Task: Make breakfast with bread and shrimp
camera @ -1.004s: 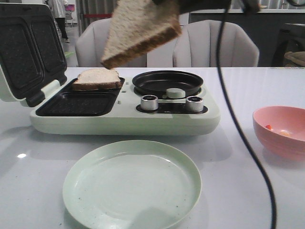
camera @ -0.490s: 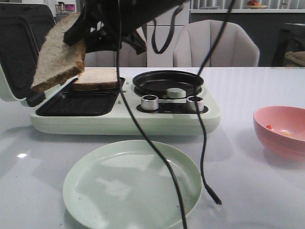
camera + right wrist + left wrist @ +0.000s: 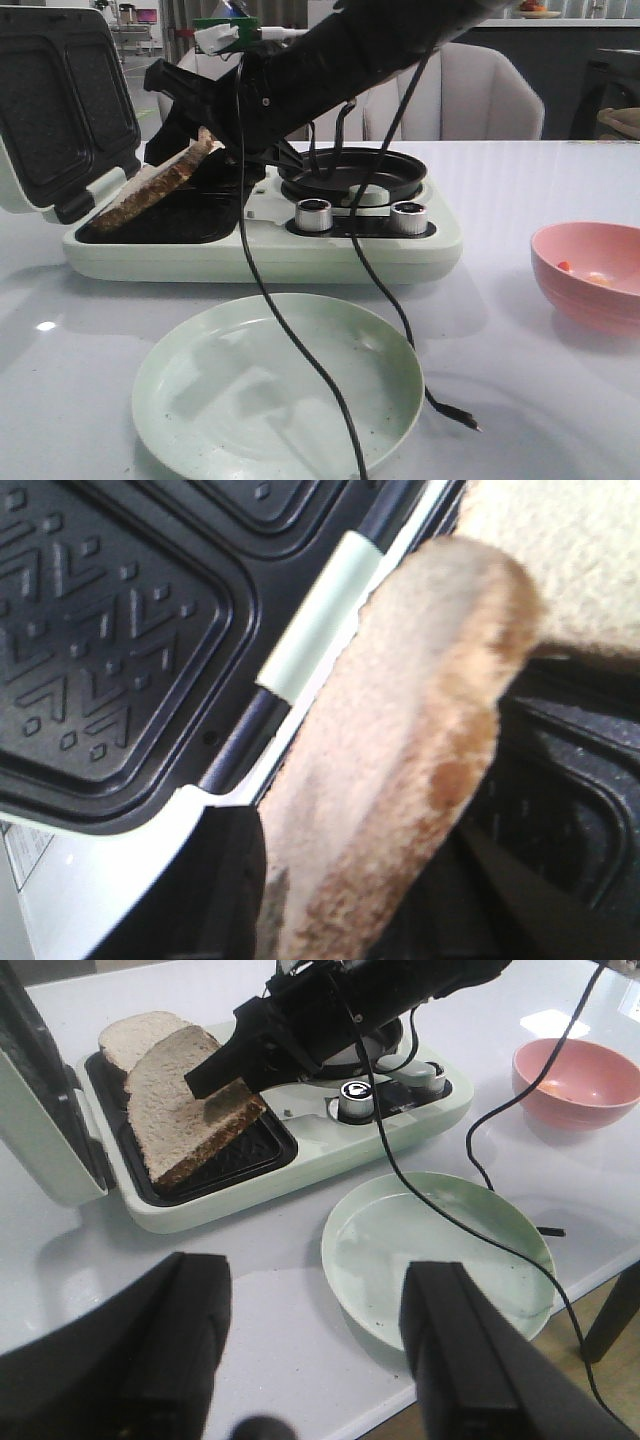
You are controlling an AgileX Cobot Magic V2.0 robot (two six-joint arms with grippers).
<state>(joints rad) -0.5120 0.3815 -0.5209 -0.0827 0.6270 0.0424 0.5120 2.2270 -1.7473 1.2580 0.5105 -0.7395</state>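
A slice of bread (image 3: 180, 1110) is tilted over the near left well of the sandwich maker (image 3: 262, 245), its low crust edge touching or almost touching the dark plate while the upper end is between the opening fingers of the right claw (image 3: 228, 1073). A second slice (image 3: 130, 1035) lies flat in the far well, just behind it. The shrimp (image 3: 566, 267) are seen as small orange bits in the pink bowl (image 3: 590, 275) at the right of the table (image 3: 520, 190), well apart from the bread. The left claw (image 3: 310, 1350) hangs wide and empty above the near edge of the table, close to the pale green plate (image 3: 278, 385).

For the step in hand to be done well, the slice should be lowered until it lies level within the well, squared to the rim so that no crust overhangs, and only then let go; the claw is best withdrawn upward, clear of the raised lid (image 3: 62, 105) at the left. From the right wrist view the grip point itself cannot be made out, probably because the bread fills the middle of the frame.

Half a second ago the slice was carried high, left of the machine and in front of the lid; it has since been brought down into the well, and the arm has swung lower over the round pan (image 3: 352, 172).
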